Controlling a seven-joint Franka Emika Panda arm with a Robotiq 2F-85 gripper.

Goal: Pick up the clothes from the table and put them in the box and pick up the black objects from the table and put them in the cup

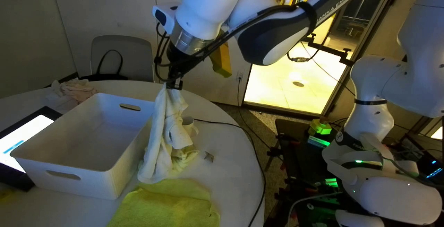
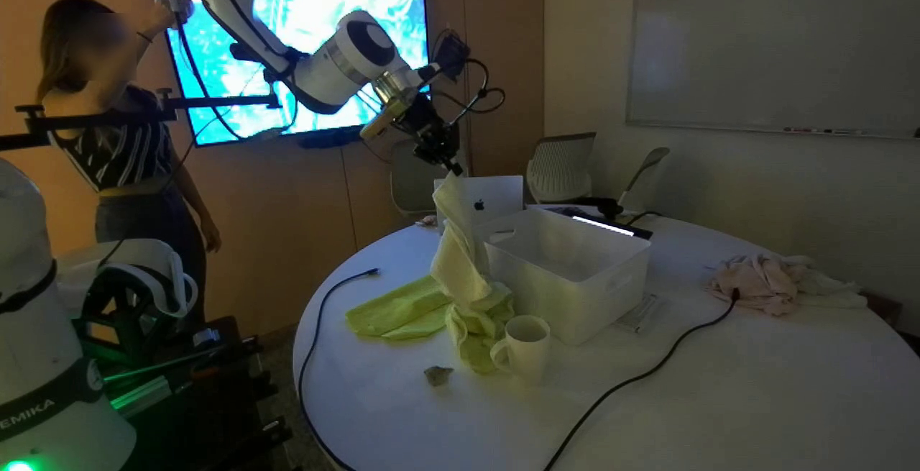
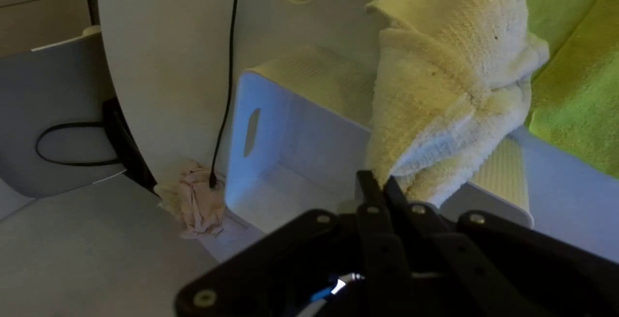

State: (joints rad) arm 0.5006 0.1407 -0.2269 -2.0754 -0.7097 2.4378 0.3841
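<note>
over the table [image 1: 236, 178], pale cloth [image 1: 158, 143] is hanging, long axis running nearly upright, gripper [image 3: 380, 184] pinching its top end, folds widening downward, box [image 1: 93, 182] standing near it

in an exterior view, the gripper [image 2: 456, 170] pinches a pale cloth [image 2: 460, 264] that hangs beside the white box [image 2: 543, 287]; the cup [image 2: 529, 354] stands upright on the round table [image 2: 704, 395] near a small dark object [image 2: 437, 375], too dim to name.
</note>
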